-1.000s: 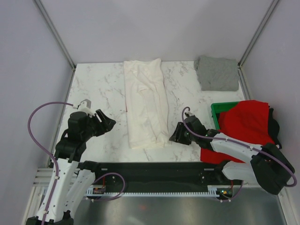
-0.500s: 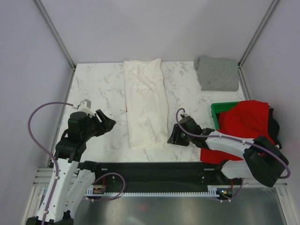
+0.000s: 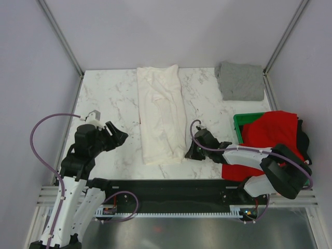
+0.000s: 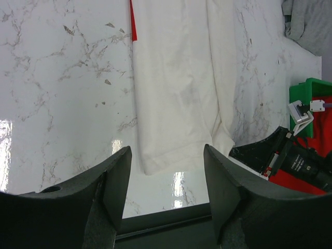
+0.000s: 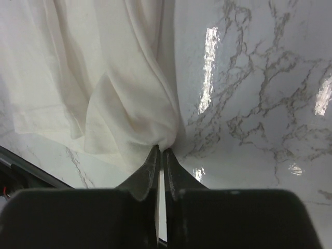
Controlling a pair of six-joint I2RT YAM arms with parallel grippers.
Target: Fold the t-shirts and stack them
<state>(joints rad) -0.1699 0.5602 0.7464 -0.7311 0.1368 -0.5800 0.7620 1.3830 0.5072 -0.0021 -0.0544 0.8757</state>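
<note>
Marble table point(image 3: 109, 98): R arm point(image 3: 244, 154) stretched low, jaws pinching white tee point(image 3: 161, 114).

1. White t-shirt point(image 3: 161, 116): folded into a long narrow strip, lying flat, centre, running near to far.
2. Grey t-shirt point(image 3: 239, 81): folded square, far right corner.
3. Red t-shirt point(image 3: 272, 135): crumpled heap, near right.

The red shirt point(image 3: 272, 135) hides most of the crate point(image 3: 238, 124). Only an edge of a black shirt point(image 3: 303, 140) shows. The white shirt point(image 5: 78, 67) runs off the right wrist view.
</note>
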